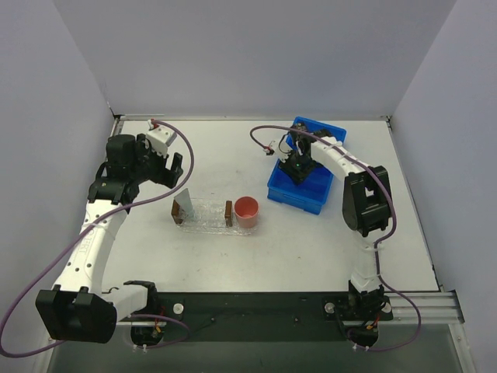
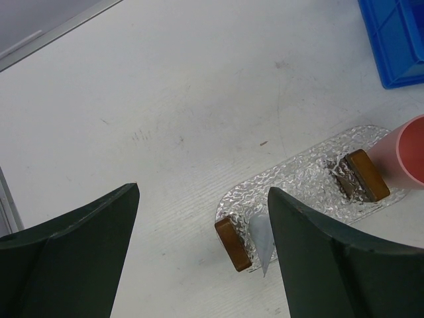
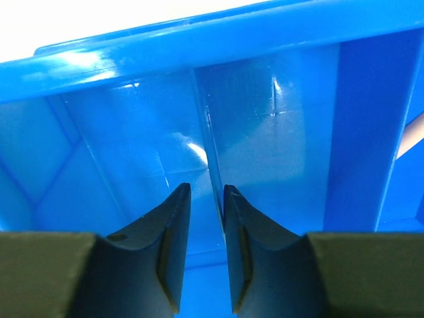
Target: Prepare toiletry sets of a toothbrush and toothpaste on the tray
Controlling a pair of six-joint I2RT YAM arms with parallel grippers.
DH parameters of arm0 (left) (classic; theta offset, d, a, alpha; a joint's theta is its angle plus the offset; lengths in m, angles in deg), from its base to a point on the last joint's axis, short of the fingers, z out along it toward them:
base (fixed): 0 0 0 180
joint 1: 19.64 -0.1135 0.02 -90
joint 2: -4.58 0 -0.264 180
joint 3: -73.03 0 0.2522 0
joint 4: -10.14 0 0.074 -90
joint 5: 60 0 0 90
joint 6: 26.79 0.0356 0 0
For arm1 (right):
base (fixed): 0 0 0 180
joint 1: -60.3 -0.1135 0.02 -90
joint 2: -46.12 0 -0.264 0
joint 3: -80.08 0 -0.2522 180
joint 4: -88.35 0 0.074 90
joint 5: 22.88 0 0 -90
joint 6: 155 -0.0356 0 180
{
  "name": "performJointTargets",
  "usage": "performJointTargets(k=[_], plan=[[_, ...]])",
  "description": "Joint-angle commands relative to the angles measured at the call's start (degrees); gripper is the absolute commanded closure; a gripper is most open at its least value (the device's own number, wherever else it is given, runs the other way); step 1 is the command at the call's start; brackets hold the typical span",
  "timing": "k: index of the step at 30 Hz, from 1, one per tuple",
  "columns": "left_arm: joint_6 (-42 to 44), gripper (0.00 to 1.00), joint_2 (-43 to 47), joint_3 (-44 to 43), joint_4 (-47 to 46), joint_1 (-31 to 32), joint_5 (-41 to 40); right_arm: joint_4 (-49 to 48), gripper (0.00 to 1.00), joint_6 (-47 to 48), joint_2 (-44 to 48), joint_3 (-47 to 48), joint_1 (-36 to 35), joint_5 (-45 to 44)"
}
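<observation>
Reaching into the blue bin point(image 1: 307, 203), the right gripper point(image 3: 207, 190) shows a narrow empty slit; left gripper point(image 2: 203, 192) gapes, empty, near the mid-worktop tray point(image 2: 298, 179), toothpaste point(image 2: 262, 238) propped at its left end

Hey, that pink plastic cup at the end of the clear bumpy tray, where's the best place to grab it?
Probably grip the pink plastic cup by its rim, from straight above, one finger inside and one outside: it stands upright, mouth open upward. Take the right-hand wall, since a brown block on the clear bumpy tray crowds its left.
</observation>
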Motion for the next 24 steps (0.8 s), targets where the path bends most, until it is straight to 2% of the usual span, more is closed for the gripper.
performJointTargets(k=[1,6,10,24], plan=[[1.28,0.11,0.63,-0.64,-1.91,-0.36,0.96,2.03,0.80,1.40,1.82,-1.74,-0.32,-0.42],[1.99,0.11,0.63,-0.55,-1.56,-0.36,1.31,2.03,0.92,2.46,3.83,-5.17,-0.23,-1.04],[2.42,0.11,0.63,-0.46,-1.38,-0.45,1.49,2.12,0.98,3.60,6.47,-8.59,-0.40,-1.13],[2.34,0.11,-0.34,-0.72,-1.47,-0.53,3.25,2.20,1.00,3.60,17.19,-21.34,-1.63,-1.21]])
